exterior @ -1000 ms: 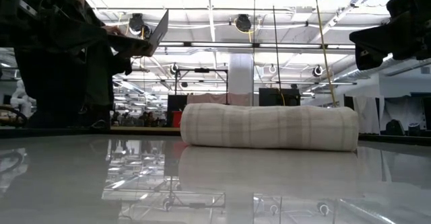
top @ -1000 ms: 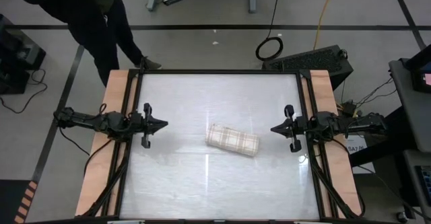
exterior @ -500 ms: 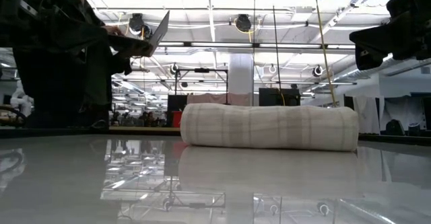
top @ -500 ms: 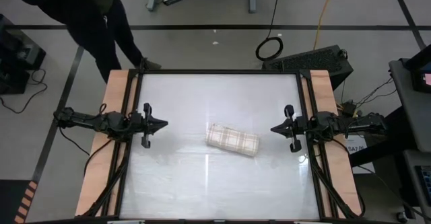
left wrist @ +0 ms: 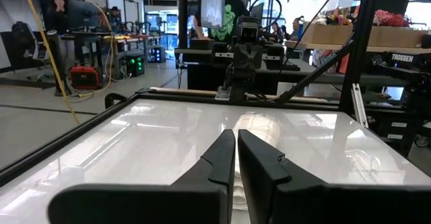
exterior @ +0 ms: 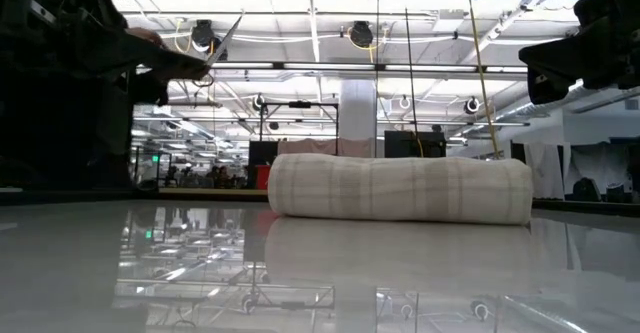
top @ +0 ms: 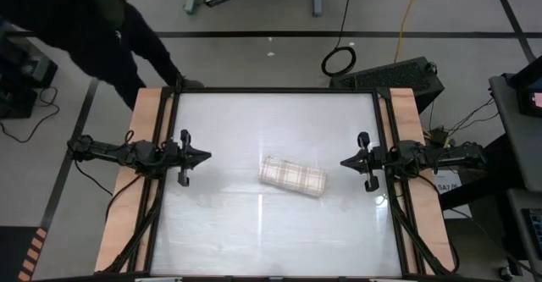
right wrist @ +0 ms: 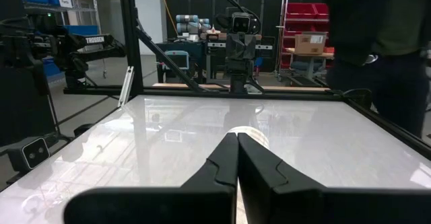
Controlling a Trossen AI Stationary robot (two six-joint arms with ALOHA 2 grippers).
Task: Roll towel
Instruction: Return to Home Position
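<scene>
The towel (top: pixel 292 175), cream-white with a tan plaid grid, lies rolled into a short cylinder on its side near the middle of the table; it also shows in the low view (exterior: pixel 400 189), in the left wrist view (left wrist: pixel 259 126) and in the right wrist view (right wrist: pixel 250 135). My left gripper (top: pixel 206 157) is shut and empty at the table's left side, pointing toward the roll. My right gripper (top: pixel 344 163) is shut and empty at the table's right side, pointing toward the roll. Both hang above the table, well apart from the towel.
The glossy white table top (top: pixel 229 231) has a dark frame and wooden side strips (top: pixel 148 113). A person in dark clothes (top: pixel 102 28) stands beyond the table's far left corner, holding a laptop (exterior: pixel 215 48).
Both arms and the rolled towel have kept still. The person beyond the far left corner has shifted farther toward the left, away from the table.
</scene>
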